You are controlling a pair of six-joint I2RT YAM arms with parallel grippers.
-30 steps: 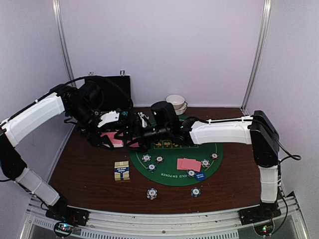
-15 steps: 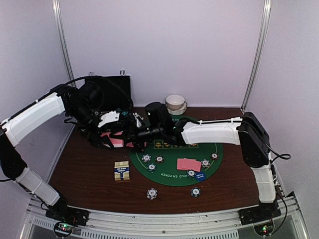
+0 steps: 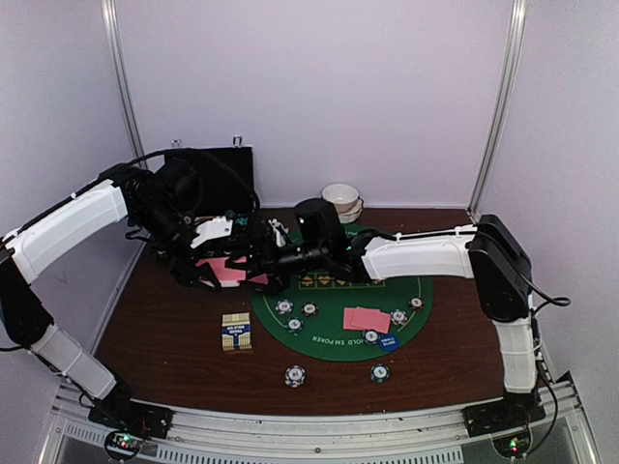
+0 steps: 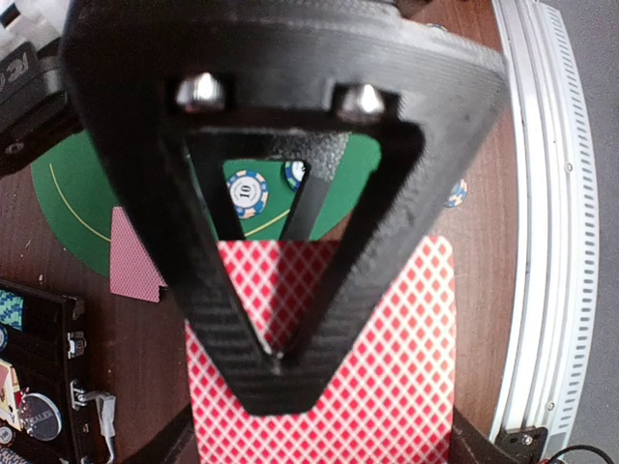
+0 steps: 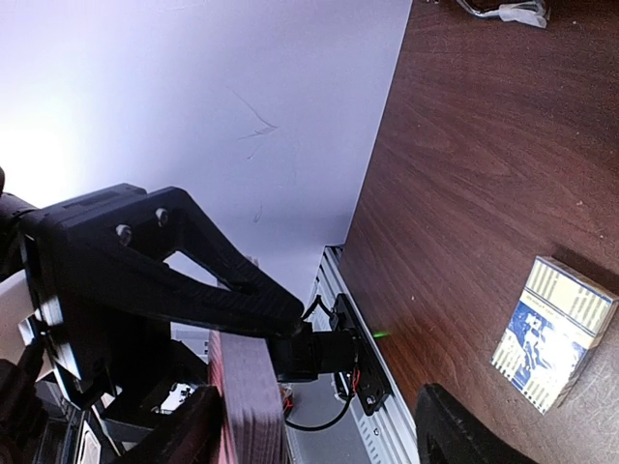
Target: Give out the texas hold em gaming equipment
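Low in the left wrist view, the left gripper (image 4: 279,377) clamps the pink-backed playing cards (image 4: 387,387); the right gripper (image 5: 321,431), jaws apart, straddles their edge. Closing could pinch several cards or tug them loose.

Lab: white-walled booth (image 3: 309,97), aluminium rail (image 3: 319,425)

Soft, even indoor light fills the overhead view. The pale wall (image 3: 309,97) is bright, and the dark table (image 3: 164,338) carries only faint shadows beneath the arms. In the left wrist view the right gripper (image 4: 276,372) looms close and slightly soft, the playing cards (image 4: 397,387) look crisp, and the rail (image 4: 546,242) bows with lens distortion. The right wrist view washes out white at its left.
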